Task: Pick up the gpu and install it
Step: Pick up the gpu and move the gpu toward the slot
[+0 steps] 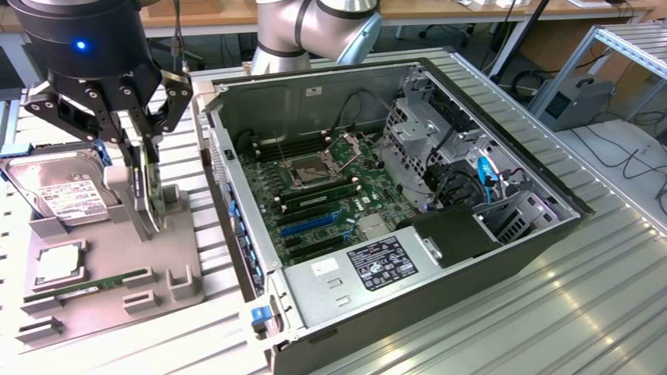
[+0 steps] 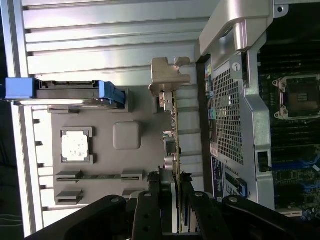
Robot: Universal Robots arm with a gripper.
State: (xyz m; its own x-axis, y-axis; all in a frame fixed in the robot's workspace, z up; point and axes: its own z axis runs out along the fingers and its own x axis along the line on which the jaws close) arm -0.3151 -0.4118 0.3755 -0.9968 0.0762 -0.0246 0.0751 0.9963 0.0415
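Observation:
My gripper point(image 1: 143, 144) hangs over the grey holder tray point(image 1: 156, 293) at the exterior view's left and is shut on the gpu point(image 1: 146, 199). The card stands on edge between the fingers, with its lower end close to the tray; I cannot tell whether it touches. The wrist view shows the gpu point(image 2: 176, 130) edge-on as a thin line running out from between the black fingers point(image 2: 152, 200), my gripper point(image 2: 172, 187) closed on it. Its pale metal bracket point(image 2: 169, 75) sits at the far end.
The open computer case point(image 1: 501, 258) lies to the exterior view's right of the tray, its motherboard point(image 1: 323, 195) exposed and its side wall point(image 1: 224, 172) close to the card. On the tray rest a hard drive point(image 1: 62, 191), a CPU point(image 1: 58, 262) and a memory stick point(image 1: 89, 285).

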